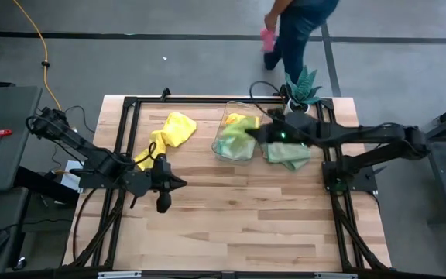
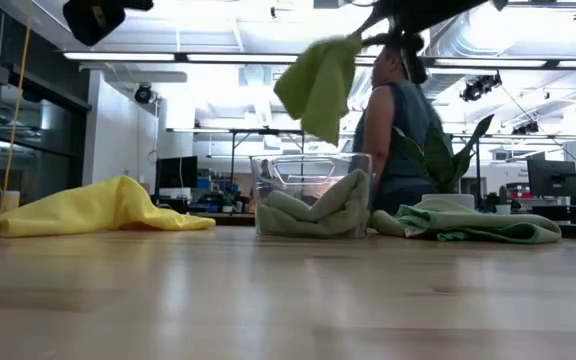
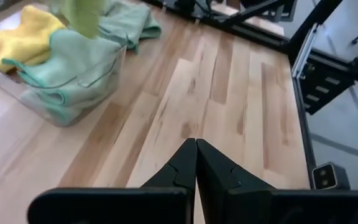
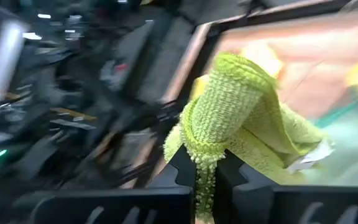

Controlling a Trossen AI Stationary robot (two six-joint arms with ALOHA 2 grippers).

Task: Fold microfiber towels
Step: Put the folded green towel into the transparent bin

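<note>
Wood-plank table sat in a metal frame, with a person walking past its far edge beside a potted plant. Right gripper was clamped on a lime green towel, fingers together with the cloth pinched between them, holding it up over the clear bin; in the low view it hung clear above the bin rim. Bin held pale mint green towels and a yellow one. Another mint green towel lay on the table just beside the bin. A yellow towel lay crumpled near the left arm. Left gripper hovered over bare wood, fingers together, holding nothing.
</note>
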